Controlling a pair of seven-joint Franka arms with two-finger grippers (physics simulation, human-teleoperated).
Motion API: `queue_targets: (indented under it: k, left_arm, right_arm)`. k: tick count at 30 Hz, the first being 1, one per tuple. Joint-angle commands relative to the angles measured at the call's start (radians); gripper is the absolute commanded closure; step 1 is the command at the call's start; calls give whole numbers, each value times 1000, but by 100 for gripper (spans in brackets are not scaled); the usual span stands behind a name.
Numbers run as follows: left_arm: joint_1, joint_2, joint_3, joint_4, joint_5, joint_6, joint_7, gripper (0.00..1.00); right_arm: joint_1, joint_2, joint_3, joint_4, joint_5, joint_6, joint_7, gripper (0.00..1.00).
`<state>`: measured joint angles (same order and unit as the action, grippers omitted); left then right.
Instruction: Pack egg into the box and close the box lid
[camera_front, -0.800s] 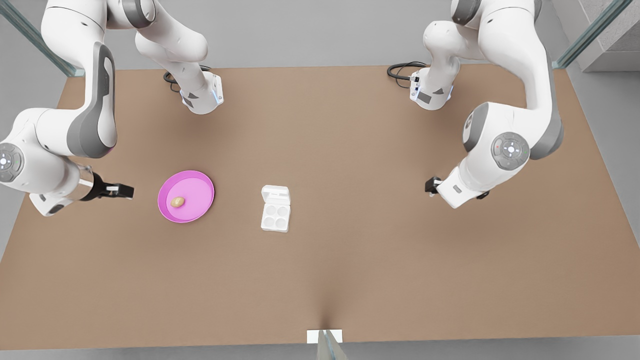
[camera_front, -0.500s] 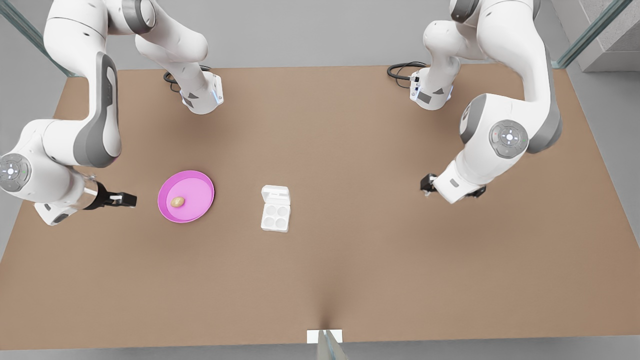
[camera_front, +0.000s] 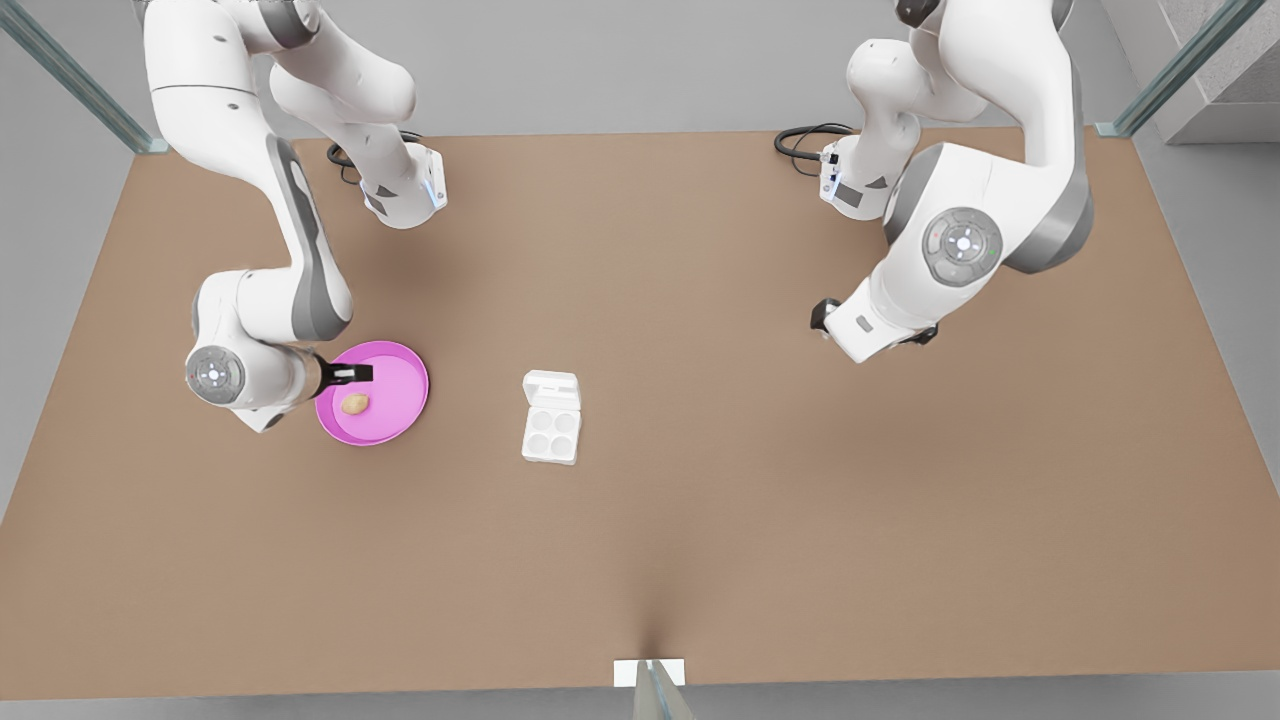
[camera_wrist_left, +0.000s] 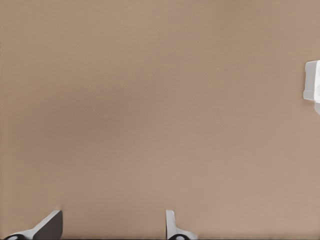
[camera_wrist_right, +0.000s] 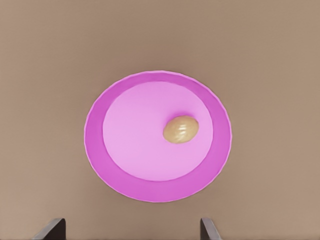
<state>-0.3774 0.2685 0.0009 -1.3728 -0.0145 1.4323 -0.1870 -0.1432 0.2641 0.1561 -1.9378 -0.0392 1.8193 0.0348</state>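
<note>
Beside the box (camera_front: 551, 417), a pink plate (camera_front: 398, 412) holds the egg (camera_front: 355, 404).

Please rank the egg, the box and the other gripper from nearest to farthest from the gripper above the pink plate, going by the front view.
From the right gripper, over the plate's rim:
1. Egg, just beside it on the plate.
2. Box, mid-table, lid open.
3. Left gripper, at the front view's right.

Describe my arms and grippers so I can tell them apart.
Both arms are glossy white with grey joint bands and round grey caps. The right gripper, at the front view's left, is black; the left gripper is black too. Black cables coil at both bases.
</note>
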Motion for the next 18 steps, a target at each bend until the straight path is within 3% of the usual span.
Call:
queue_targets:
  k: [1, 4, 12, 15, 18]
  left_arm:
    - [-5, 0, -1, 3, -1, -50, -71, 0]
    - [5, 5, -9, 1, 2, -85, -60, 0]
    - [-6, 6, -10, 0, 10, -92, -72, 0]
    - [-6, 8, -10, 6, 13, -32, -71, 0]
    - [-15, 12, -33, -5, 16, -64, -74, 0]
  right_arm:
    - [-53, 52, 2, -17, -2, 238, 11, 0]
    - [-93, 150, 3, -7, 1, 449, 22, 0]
    - [-85, 214, 3, -18, -8, 538, 16, 0]
    - [-78, 57, 57, -225, -5, 572, 28, 0]
    - [-79, 26, 83, -291, -2, 611, 53, 0]
